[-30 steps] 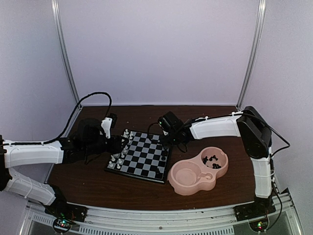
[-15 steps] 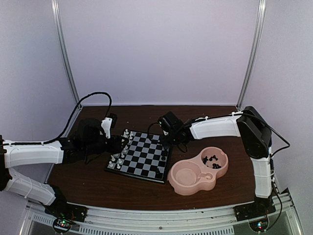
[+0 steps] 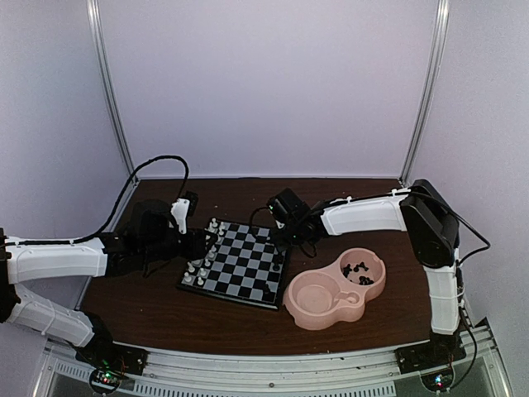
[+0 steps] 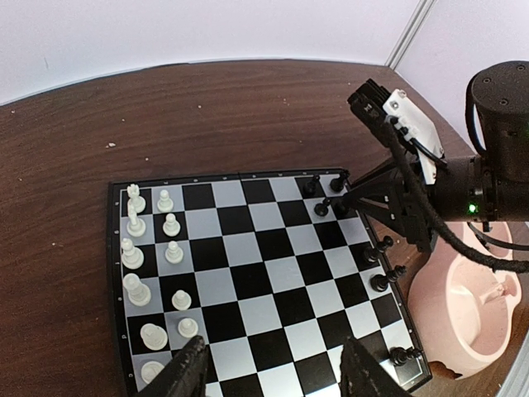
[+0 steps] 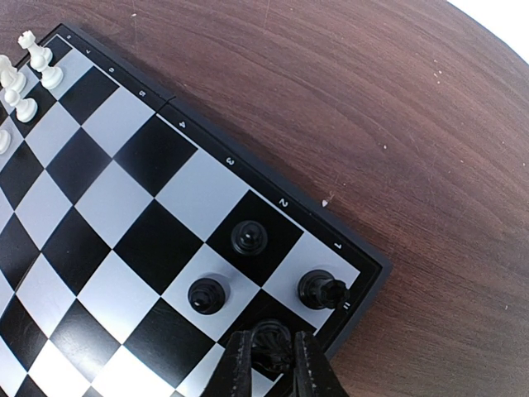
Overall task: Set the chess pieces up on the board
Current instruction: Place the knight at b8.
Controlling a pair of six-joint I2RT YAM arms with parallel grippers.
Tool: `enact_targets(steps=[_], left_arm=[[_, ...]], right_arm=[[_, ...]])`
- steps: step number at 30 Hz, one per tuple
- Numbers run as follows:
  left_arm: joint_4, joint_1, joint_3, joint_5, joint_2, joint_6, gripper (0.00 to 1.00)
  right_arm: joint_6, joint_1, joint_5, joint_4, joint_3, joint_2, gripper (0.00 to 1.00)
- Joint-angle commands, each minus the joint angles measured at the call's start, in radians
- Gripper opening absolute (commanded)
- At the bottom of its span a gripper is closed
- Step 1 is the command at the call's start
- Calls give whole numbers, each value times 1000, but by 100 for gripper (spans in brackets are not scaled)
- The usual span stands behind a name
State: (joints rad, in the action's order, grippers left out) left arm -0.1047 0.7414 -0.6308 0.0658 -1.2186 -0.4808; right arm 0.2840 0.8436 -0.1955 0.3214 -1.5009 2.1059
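The board (image 3: 240, 265) lies mid-table with white chess pieces (image 4: 172, 225) in two rows on its left side. A few black chess pieces (image 4: 379, 282) stand along its right edge. My right gripper (image 5: 273, 364) is shut on a black piece (image 5: 273, 347) over the dark edge square beside the corner rook (image 5: 321, 289). Two black pawns (image 5: 247, 237) stand just inboard. I cannot tell whether the held piece touches the board. My left gripper (image 4: 273, 379) is open above the board's near-left part, its fingers (image 4: 188, 374) holding nothing.
A pink double-bowl dish (image 3: 318, 298) sits right of the board, and its far bowl holds several loose black pieces (image 3: 358, 271). The right arm (image 3: 364, 215) reaches across from the right, above the dish. Bare brown table (image 3: 165, 310) surrounds the board.
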Motion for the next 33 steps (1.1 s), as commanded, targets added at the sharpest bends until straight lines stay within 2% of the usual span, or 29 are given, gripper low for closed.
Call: enact_targets(steps=[1,24,33], left_arm=[[-31,0,-27,-10,2,5,55],[-30,0,-27,-14,3,4,55],[-30,-1,-27,-11,3,4,55]], right_arm=[[3,-3,-2,5,17,-31,14],[6,-4,20,3,28,-40,16],[3,-3,20,9,17,-30,22]])
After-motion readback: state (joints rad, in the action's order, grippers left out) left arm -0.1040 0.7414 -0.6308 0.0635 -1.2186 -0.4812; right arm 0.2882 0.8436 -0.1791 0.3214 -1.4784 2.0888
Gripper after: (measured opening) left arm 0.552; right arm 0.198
